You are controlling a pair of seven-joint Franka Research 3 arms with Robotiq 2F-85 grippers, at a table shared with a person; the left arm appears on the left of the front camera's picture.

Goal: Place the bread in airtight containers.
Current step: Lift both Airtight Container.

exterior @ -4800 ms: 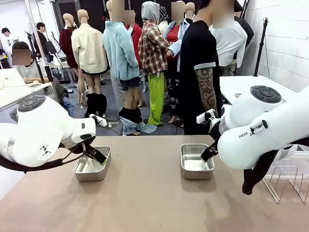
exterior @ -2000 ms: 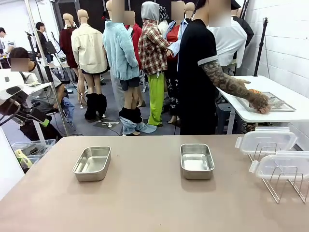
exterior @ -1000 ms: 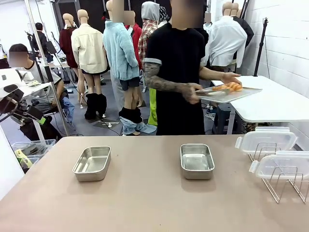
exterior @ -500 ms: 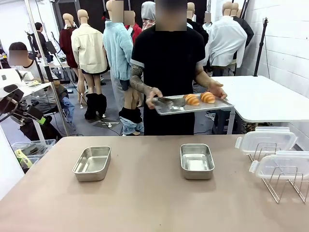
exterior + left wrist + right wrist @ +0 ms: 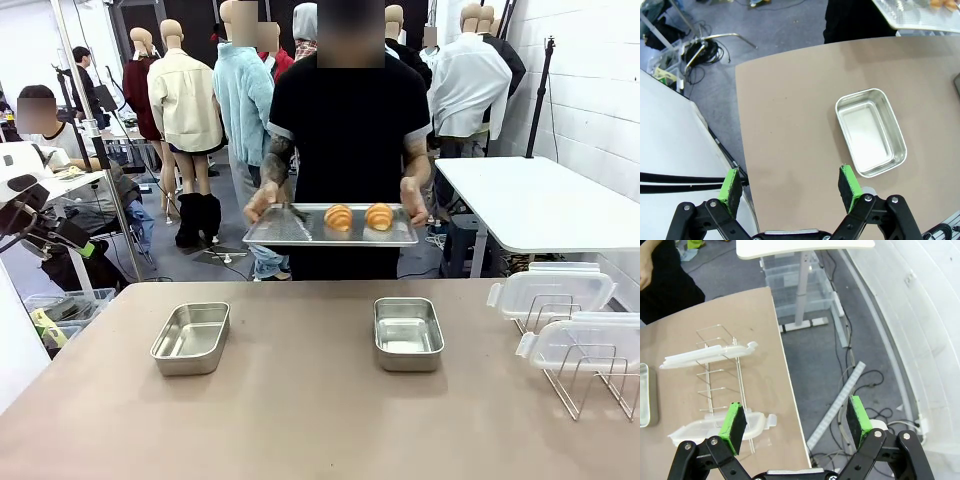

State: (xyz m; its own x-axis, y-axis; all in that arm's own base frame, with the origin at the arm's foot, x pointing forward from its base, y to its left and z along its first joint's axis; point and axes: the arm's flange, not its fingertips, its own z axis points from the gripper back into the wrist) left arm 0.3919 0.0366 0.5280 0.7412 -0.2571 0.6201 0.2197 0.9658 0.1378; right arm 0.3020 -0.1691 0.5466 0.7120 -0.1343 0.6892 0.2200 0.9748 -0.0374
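**Grippers.** Left gripper (image 5: 789, 182): jaws at full spread, nothing between the green pads, parked high off the brown table (image 5: 300, 420) near its left edge. Right gripper (image 5: 796, 422): same, wide apart and empty, hanging past the table's right edge over the floor. Judged: both arms held back to leave the person room.

**Task items.** Two golden-brown ridged croissants (image 5: 338, 217) lie side by side on a large flat perforated metal tray (image 5: 290, 228). The person's hands (image 5: 413, 192) hold it level by its ends, well ahead of both grippers and clear of the table.
- Small rectangular stainless-steel tub (image 5: 871, 131): ahead-right of left gripper, empty, no lid.
- Second steel tub (image 5: 407, 333): toward the right arm's side, also empty.
- Clear plastic clip-on lids (image 5: 710, 354): on a thin wire rack (image 5: 722, 385), ahead-left of right gripper.

Judged: tubs left open and spaced one per arm; lids racked out of the way. No bread in a tub yet.

**Changes.**
- Half a sec ago: tray sat further right and tilted; now centred and level.
- Approx. 2 s ago: the person was reaching to the side table.
- Earliest frame: both arms hung over the tubs; now withdrawn. Tubs unmoved.
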